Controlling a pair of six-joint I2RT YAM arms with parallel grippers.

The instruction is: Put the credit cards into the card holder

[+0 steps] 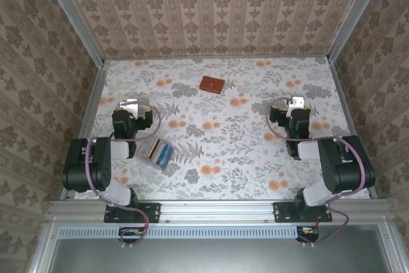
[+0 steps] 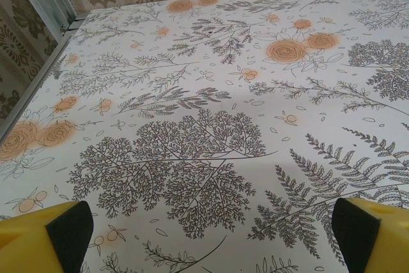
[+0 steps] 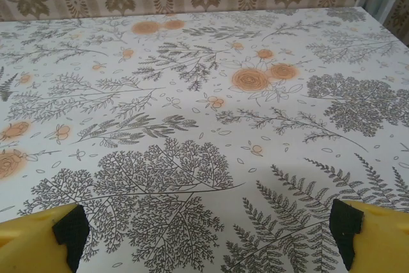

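Note:
The card holder [image 1: 212, 84] is a small reddish-brown wallet lying shut and flat on the flowered tablecloth, far of centre. The credit cards [image 1: 158, 152] lie in a loose fanned pile with blue, tan and pale faces, near the left arm's elbow. My left gripper [image 1: 130, 103] hovers over the left side of the table, beyond the cards and left of the wallet. In the left wrist view it [image 2: 214, 238] is open over bare cloth. My right gripper [image 1: 298, 101] is over the right side, and in the right wrist view it [image 3: 208, 234] is open, nothing between its fingers.
The table [image 1: 255, 158] is walled by patterned panels on three sides, with metal corner posts [image 1: 70, 14] at the back. A metal rail [image 1: 217, 209] carrying both arm bases runs along the near edge.

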